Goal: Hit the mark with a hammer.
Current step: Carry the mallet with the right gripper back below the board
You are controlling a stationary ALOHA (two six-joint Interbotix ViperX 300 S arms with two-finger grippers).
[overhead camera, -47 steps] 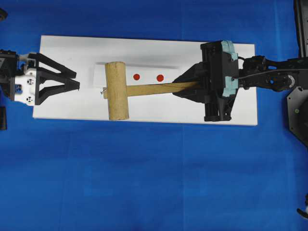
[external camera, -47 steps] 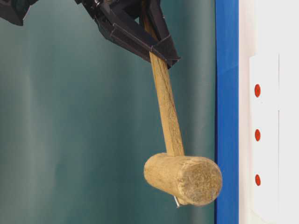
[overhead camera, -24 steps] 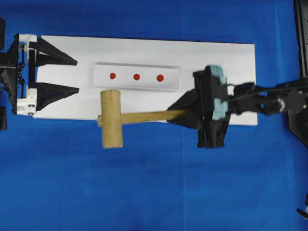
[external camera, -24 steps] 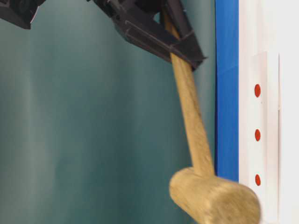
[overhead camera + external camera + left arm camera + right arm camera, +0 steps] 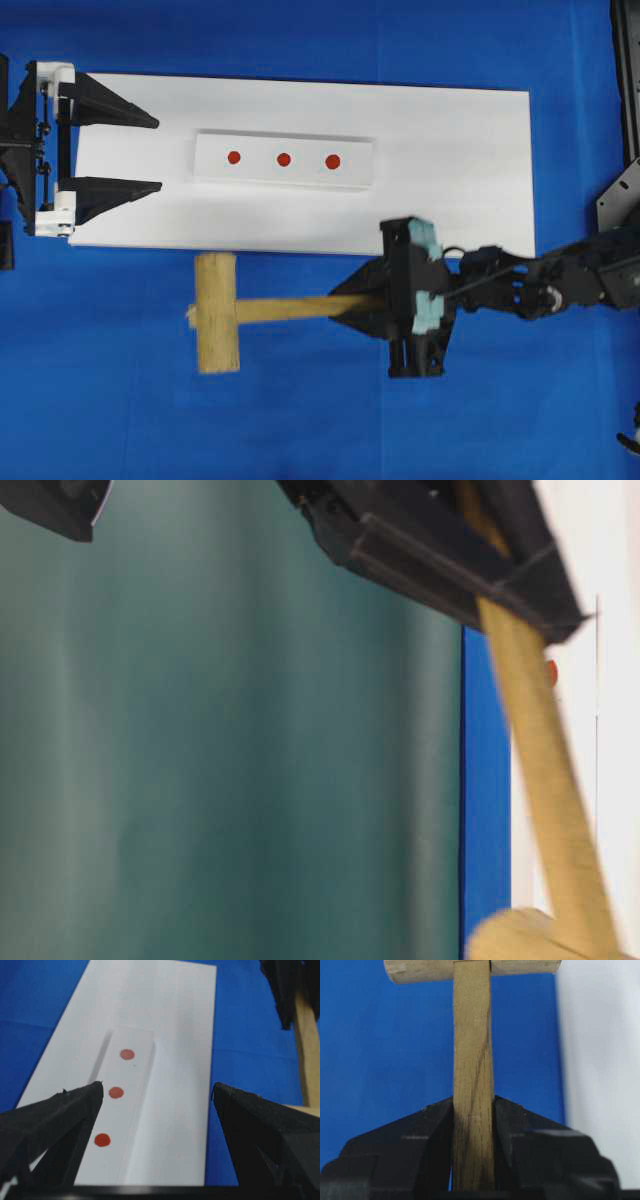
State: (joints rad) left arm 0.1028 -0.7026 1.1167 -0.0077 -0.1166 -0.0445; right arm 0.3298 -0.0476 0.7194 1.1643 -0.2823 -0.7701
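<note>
My right gripper [image 5: 350, 305] points left in the overhead view, jaws clamped on the hammer [image 5: 218, 326] handle. My left gripper [image 5: 150, 153] points right, jaws spread wide, holding nothing.

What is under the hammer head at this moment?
Under the hammer head the overhead view shows only blue cloth, just off the white board. The three red marks lie uncovered. The cloth directly beneath the head is hidden.

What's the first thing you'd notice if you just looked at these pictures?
The wooden hammer, clamped by its handle in the right gripper and held over the blue cloth just below the white board. Next, three red dots in a row on the board's raised strip, with the left gripper wide open at the board's left end.
</note>
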